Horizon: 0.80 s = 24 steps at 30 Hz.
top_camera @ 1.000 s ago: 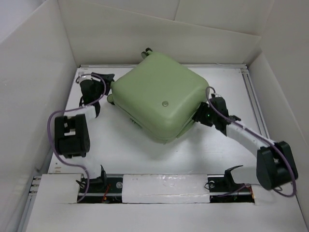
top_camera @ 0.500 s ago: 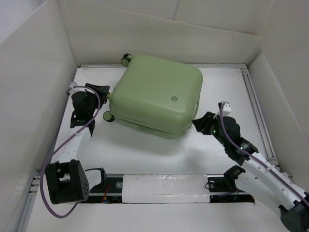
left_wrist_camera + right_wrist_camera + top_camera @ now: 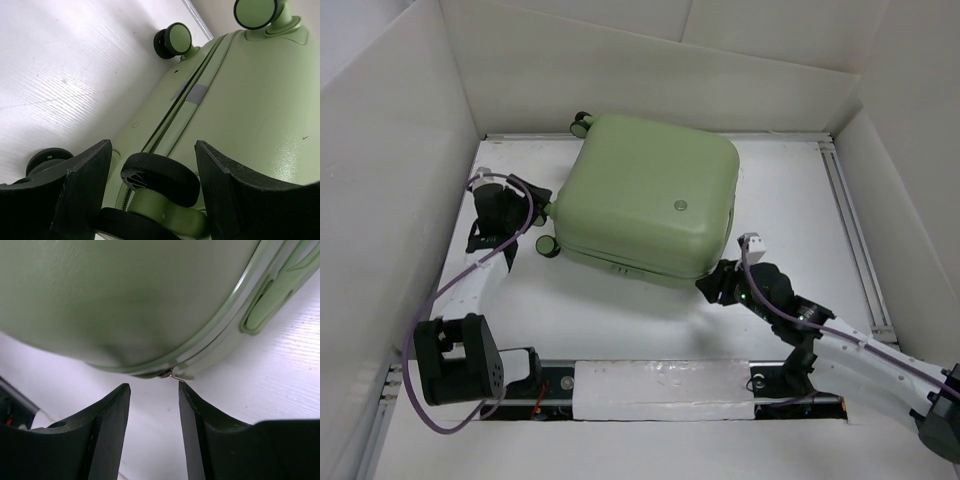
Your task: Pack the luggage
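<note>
In the top view you are seeing the luggage (image 3: pixel 650 200) lying flat and shut on the white desk (image 3: pixel 620 320), filling the upper middle of the frame, with a small round silver stud (image 3: pixel 680 204) showing on its shell. The left end effector (image 3: pixel 542 205) is sitting at its left edge and the right end effector (image 3: pixel 708 288) just below its lower right corner. From that height you cannot judge either grip. The left wrist view is settling one: the left end effector (image 3: pixel 154 150) is standing part open, its two fingers closed on a black wheel (image 3: pixel 160 177), gripping it. Two more wheels (image 3: pixel 172 40) are showing in the upper part of that frame, and a plain grey patch (image 3: pixel 197 93) is sitting on the zip seam. The right wrist view is showing the right end effector (image 3: pixel 152 390) only narrowly parted and empty, with a small metal zip pull (image 3: pixel 170 374) hanging from the seam just beyond its tips. Against half a second ago, the luggage is lying in nearly the same spot, while the right end effector is sitting lower and further left along the case's bottom edge. A full second ago the case was still turned corner-down like a diamond.
</note>
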Motion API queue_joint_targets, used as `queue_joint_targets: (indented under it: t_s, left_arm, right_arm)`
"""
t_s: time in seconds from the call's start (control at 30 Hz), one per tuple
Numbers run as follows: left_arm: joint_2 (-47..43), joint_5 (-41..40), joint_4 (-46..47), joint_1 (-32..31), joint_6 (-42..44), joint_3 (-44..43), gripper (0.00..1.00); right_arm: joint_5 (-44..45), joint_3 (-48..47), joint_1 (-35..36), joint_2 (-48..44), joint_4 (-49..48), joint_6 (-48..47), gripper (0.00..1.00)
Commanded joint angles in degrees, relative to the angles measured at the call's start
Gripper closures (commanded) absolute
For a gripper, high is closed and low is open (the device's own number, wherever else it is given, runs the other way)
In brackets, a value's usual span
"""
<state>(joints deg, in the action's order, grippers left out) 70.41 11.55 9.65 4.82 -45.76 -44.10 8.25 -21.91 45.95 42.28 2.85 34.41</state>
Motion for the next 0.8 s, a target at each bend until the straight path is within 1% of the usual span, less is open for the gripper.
queue_joint_targets:
  t_s: [0.0, 0.13, 0.23, 0.33, 0.37, 0.53, 0.7, 0.77]
  left_arm:
    - [0.1, 4.7, 5.1, -2.3, 1.8, -4.2, 1.0]
    - [1.3, 4.7, 7.0, -1.7, 0.4, -2.8, 1.0]
    - [1.8, 5.2, 7.6, -1.7, -0.2, -2.8, 1.0]
    - [2.4, 5.2, 7.6, -1.7, -0.2, -4.3, 1.0]
    - [2.9, 5.2, 7.6, -1.7, -0.2, -4.9, 1.0]
    - [2.9, 5.9, 7.6, -1.7, -0.2, -4.9, 1.0]
    - [2.9, 7.1, 8.3, -1.7, -0.8, -4.9, 1.0]
    - [2.9, 7.1, 9.6, -1.7, -1.4, -3.6, 1.0]
  right_arm:
    - [4.3, -1.3, 0.4, 0.4, -7.7, -2.5, 0.5]
    - [7.0, -0.6, 0.4, -0.3, -7.7, -2.5, 0.53]
    - [8.2, 2.0, 0.4, -2.5, -7.7, -1.2, 0.53]
    - [8.2, 2.0, 0.4, -3.0, -7.7, -1.8, 0.52]
    - [9.8, 1.4, 0.4, -1.8, -7.1, -1.8, 0.52]
    - [9.3, 0.2, 0.4, 0.9, -6.5, -1.8, 0.51]
    - [8.2, -0.9, 0.4, 5.9, -10.6, -4.3, 0.51]
    - [7.7, -0.3, 0.4, 5.9, -12.8, -5.1, 0.56]
